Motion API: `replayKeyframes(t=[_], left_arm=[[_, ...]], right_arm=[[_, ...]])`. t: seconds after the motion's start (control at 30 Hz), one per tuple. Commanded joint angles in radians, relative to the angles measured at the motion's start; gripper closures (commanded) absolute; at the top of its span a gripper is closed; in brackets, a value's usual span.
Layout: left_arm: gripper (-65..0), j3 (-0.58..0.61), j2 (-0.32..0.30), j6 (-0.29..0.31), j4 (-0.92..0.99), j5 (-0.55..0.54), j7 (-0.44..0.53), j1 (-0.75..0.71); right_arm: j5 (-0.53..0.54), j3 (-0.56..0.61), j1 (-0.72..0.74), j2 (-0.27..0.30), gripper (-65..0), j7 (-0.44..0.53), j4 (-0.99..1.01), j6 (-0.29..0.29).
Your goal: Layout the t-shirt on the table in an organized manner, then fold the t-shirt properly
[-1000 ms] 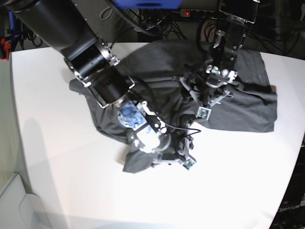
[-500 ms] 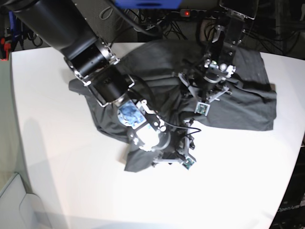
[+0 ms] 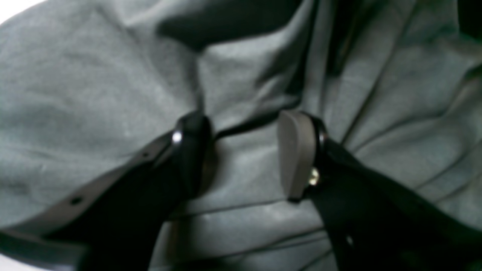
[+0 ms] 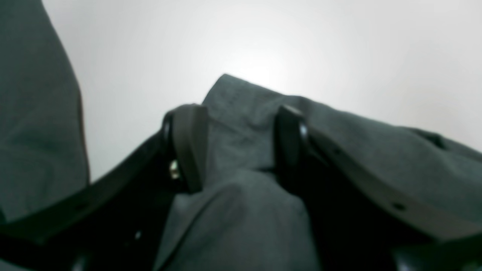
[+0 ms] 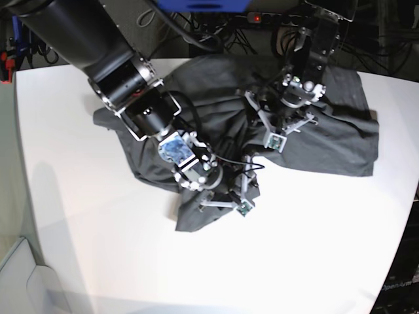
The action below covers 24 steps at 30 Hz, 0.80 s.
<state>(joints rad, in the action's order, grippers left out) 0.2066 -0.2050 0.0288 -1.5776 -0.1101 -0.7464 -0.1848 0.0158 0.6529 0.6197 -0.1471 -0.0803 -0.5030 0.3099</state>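
The dark grey t-shirt [image 5: 327, 144] lies crumpled across the far middle of the white table [image 5: 98, 229]. In the left wrist view my left gripper [image 3: 244, 124] stands open over wrinkled t-shirt cloth [image 3: 94, 75], and a hem line runs across the gap between its fingers. In the right wrist view my right gripper [image 4: 241, 131] is open. A flap of the t-shirt [image 4: 357, 150] lies between its fingers and pokes past them onto the bare table [image 4: 263, 45]. In the base view the right arm reaches to the t-shirt's near flap and the left arm to its middle.
Cables and a power strip [image 5: 262, 16] lie behind the table's far edge. A pale grey bin [image 5: 16, 275] stands off the near left corner. The table's right edge [image 5: 409, 216] runs close to the t-shirt's right side.
The right gripper's jaws have widened, and it has moved down toward the t-shirt's near flap. The left gripper has shifted slightly toward the far edge.
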Motion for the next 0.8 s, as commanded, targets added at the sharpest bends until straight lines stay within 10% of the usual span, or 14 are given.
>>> replayKeyframes(t=[0.0, 0.17, 0.43, 0.77], left_arm=[[-30.7, 0.007, -0.012, 0.007, 0.029, -0.001, -0.195, -0.043], [-30.7, 0.007, -0.012, 0.007, 0.027, -0.001, -0.195, -0.043], [-30.7, 0.007, -0.012, 0.009, 0.029, -0.001, -0.189, -0.043], [-30.7, 0.007, -0.027, 0.009, 0.029, -0.004, -0.186, -0.043]], right_arm=[[0.005, 0.000, 0.032, -0.010, -30.7, 0.018, -0.012, -0.005], [0.005, 0.002, 0.032, -0.010, -26.2, 0.014, -0.009, -0.005], [0.003, 0.005, 0.041, -0.010, -0.5, 0.018, 0.037, -0.005], [0.011, -0.003, 0.161, 0.001, 0.0, 0.020, 0.031, -0.079]])
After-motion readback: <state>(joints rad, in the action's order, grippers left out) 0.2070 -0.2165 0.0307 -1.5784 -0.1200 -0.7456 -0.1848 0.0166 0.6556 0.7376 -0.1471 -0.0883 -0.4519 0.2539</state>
